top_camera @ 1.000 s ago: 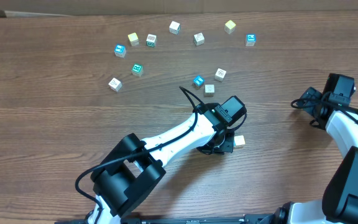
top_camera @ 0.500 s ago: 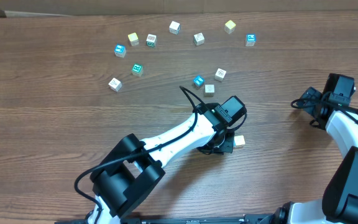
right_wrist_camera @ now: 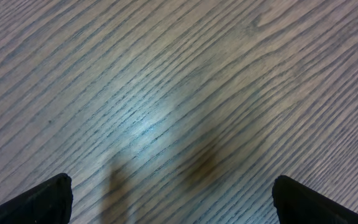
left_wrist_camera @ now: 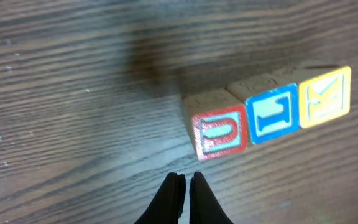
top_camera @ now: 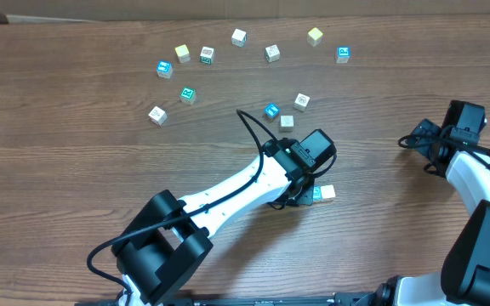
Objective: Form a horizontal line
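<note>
Pinching shut on nothing, left gripper (left_wrist_camera: 186, 182) has the horizontal line (left_wrist_camera: 269, 115) of three touching cubes just ahead-right of its tips, probably closed to nudge as a pusher; right gripper (right_wrist_camera: 173, 200) gapes wide, empty, well clear.

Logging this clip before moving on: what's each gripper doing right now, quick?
Left gripper: closed, holding nothing, fingertips just short of the horizontal line of cubes.
Right gripper: open, holding nothing.
</note>
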